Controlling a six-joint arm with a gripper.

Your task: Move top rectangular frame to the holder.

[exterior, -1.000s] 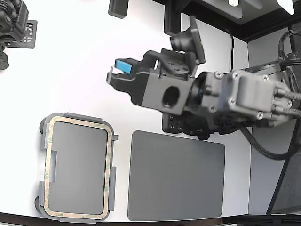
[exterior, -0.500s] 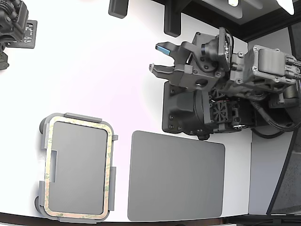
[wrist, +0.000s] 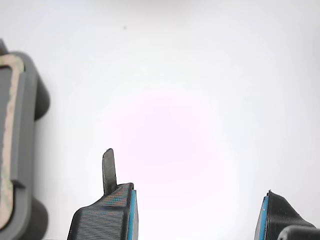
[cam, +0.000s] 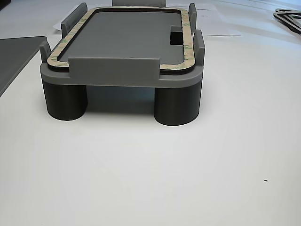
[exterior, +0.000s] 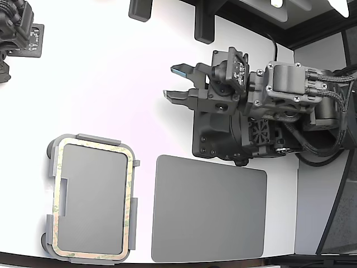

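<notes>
The tan-beige rectangular frame (exterior: 130, 184) with greenish mottling lies flat on the light grey holder (exterior: 98, 138) at the lower left of the exterior view, seated inside the raised tabs. The other view shows the frame (cam: 70, 33) resting level on the holder (cam: 113, 70), which stands on round legs. My gripper (exterior: 170, 81) hovers over bare white table well to the upper right of the holder, open, with nothing between its blue-padded fingers. In the wrist view the gripper (wrist: 192, 200) is open, and an edge of the frame (wrist: 6, 150) and the holder (wrist: 27, 125) shows.
A dark grey flat mat (exterior: 209, 209) lies just to the right of the holder in the exterior view. The arm's black base (exterior: 223, 134) stands above the mat. A second dark device (exterior: 17, 28) sits at the top left, and dark posts (exterior: 203, 28) at the table's back.
The gripper pulled back from the middle of the table toward the exterior view's right, its wrist turning. It then eased slightly left and down. It stays open; the frame and holder have not moved.
</notes>
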